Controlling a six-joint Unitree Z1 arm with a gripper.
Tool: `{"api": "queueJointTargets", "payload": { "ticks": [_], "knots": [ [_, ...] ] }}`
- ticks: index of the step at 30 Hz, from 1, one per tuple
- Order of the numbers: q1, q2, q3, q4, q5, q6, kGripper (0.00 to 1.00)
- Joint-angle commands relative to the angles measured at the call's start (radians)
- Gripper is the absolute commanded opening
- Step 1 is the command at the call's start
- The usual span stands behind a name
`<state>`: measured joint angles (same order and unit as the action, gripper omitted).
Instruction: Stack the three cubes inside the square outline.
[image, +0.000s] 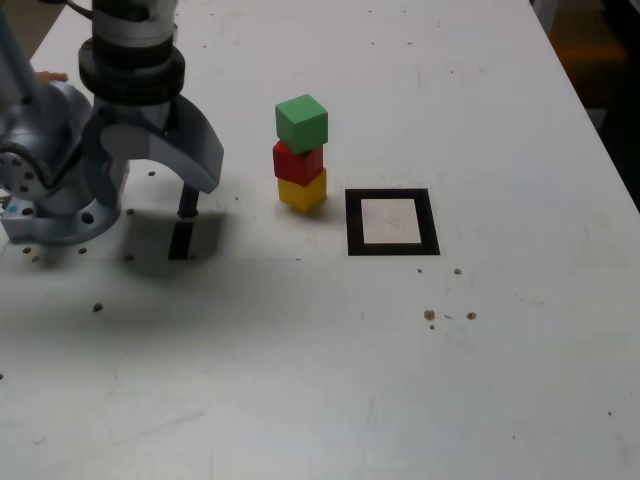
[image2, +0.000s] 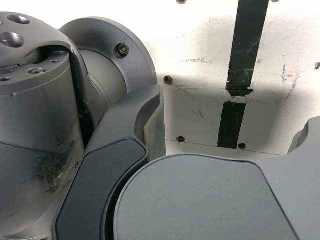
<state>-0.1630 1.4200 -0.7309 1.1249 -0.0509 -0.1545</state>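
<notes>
Reading positions as a clock dial centered on the cube stack, exterior view. Stack is standing on the table (image: 320, 340): yellow cube (image: 302, 192) at the bottom, red cube (image: 297, 162) in the middle, green cube (image: 302, 124) on top. Red touches yellow, green touches red. Green is turned relative to red, faces not lined up.

Square outline (image: 354, 225) is at 4 o'clock from the stack, near it but apart. Its thick black border encloses only plain white surface, so all three cubes are outside the frame.

End effector (image: 157, 187) is released, jaws spread. It's at 9 o'clock, well apart from the stack, over the table, with a soft shadow below it. Arm base (image: 60, 170) is also around 9 o'clock, farther out.

Two black strips, upper strip (image: 188, 200) and lower strip (image: 180, 241), lie around 8 o'clock, nearly end to end with a narrow gap. Wrist view has the same strips on pale, scuffed surface, plus a few small brown spots (image2: 168, 80) beside them. Large grey jaw bodies and the metal arm base take up much of that view.
</notes>
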Motion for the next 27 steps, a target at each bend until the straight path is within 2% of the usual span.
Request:
{"api": "queueJointTargets", "payload": {
  "ticks": [1, 7, 13, 22, 27],
  "knots": [
    [0.002, -0.005, -0.007, 0.005, -0.003, 0.002, 0.99],
    [0.002, -0.015, -0.018, 0.009, 0.001, 0.023, 0.99],
    [0.002, -0.019, -0.029, 0.009, 0.030, 0.056, 0.99],
    [0.002, -0.044, -0.028, 0.013, 0.047, 0.079, 0.99],
    [0.002, -0.099, -0.128, 0.089, 0.076, 0.085, 0.99]
  ]
}}
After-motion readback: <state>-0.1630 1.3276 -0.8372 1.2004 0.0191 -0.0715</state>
